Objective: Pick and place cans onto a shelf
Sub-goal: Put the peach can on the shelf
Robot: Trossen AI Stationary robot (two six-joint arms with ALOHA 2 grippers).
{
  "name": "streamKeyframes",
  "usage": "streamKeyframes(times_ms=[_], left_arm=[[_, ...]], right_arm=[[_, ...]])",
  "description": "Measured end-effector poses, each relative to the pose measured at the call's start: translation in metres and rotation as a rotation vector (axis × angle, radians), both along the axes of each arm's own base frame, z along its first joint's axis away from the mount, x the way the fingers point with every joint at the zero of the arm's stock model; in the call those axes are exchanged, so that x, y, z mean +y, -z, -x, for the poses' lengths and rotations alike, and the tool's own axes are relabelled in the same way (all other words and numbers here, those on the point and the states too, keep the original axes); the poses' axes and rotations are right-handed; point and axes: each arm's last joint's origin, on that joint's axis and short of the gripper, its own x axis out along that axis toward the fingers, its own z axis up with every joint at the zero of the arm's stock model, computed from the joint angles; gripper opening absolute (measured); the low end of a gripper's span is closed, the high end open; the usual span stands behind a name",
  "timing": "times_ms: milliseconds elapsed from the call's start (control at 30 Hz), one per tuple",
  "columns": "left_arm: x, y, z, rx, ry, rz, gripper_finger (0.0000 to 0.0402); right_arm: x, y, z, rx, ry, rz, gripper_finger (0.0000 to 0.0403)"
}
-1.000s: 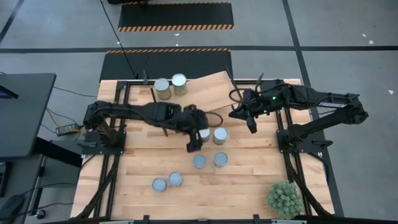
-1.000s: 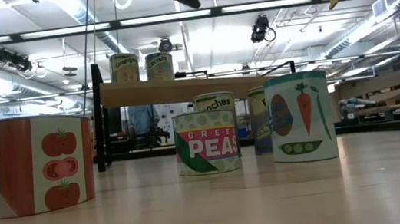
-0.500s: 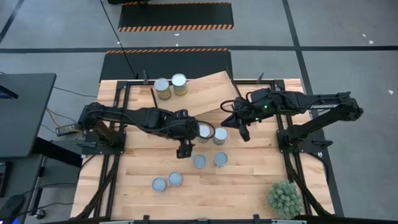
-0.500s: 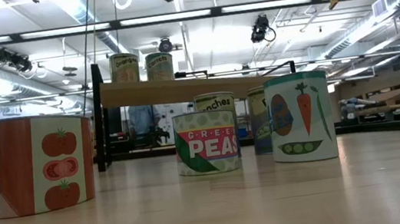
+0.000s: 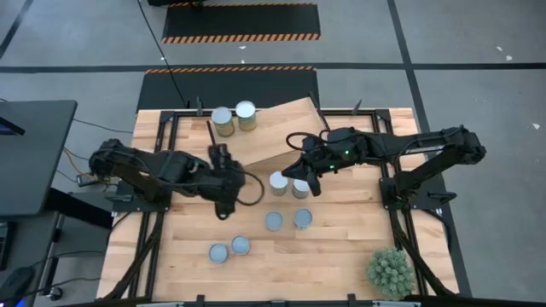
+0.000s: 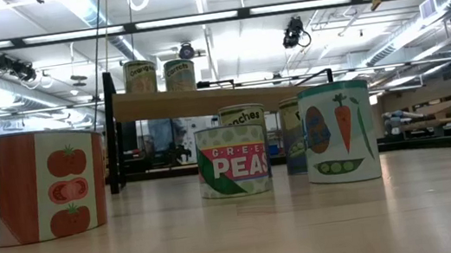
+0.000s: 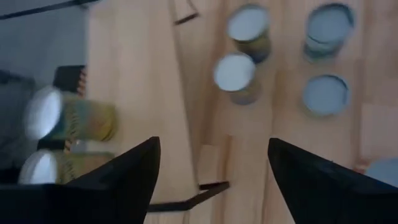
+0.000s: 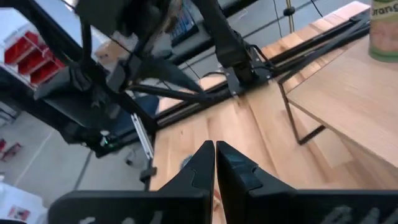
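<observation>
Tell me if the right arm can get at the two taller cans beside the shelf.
Probably yes: the right claw hangs high above the two taller cans, nothing between; its fingers are shut.

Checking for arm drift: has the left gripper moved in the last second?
Yes. In the high view the left gripper has pulled back toward the table's left edge, away from the two cans at mid-table it was over before.

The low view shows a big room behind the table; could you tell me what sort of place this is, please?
Probably a robotics lab or workshop. Ceiling strip lights and exposed ducts run overhead, hazard-striped floor mats lie beyond the wooden table, and printed cans serve as props.
</observation>
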Motion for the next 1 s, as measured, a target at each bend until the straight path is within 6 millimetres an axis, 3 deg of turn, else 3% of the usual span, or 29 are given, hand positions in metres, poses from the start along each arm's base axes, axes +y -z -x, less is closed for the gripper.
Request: streamKeyframes(times_ms=[100,233,333,600,1000], left_arm=[[-0.001,-0.009,0.018,-0.039,-0.049,-0.035,0.0296],[-0.006,-0.024,0.044,-0.088,0.016,-0.049,0.0287],[-0.005,-0.024,0.067,-0.128,0.054,-0.049,0.0281],[0.005,0.005,0.116,-0.259,0.049,0.07,0.0266],[0.028,0.049,0.157,-0.435,-0.015,0.223,0.0226]], right_arm=[[0.0,0.002,-0.006,-0.007,0.022,-0.031,0.0023],[0.0,0.004,-0.01,-0.019,0.046,-0.05,0.0023],[0.0,0.005,-0.015,-0.038,0.055,-0.055,0.0023],[0.0,0.006,-0.025,-0.092,0.066,-0.066,0.0023],[-0.001,0.005,-0.031,-0.137,0.095,-0.119,0.0023]])
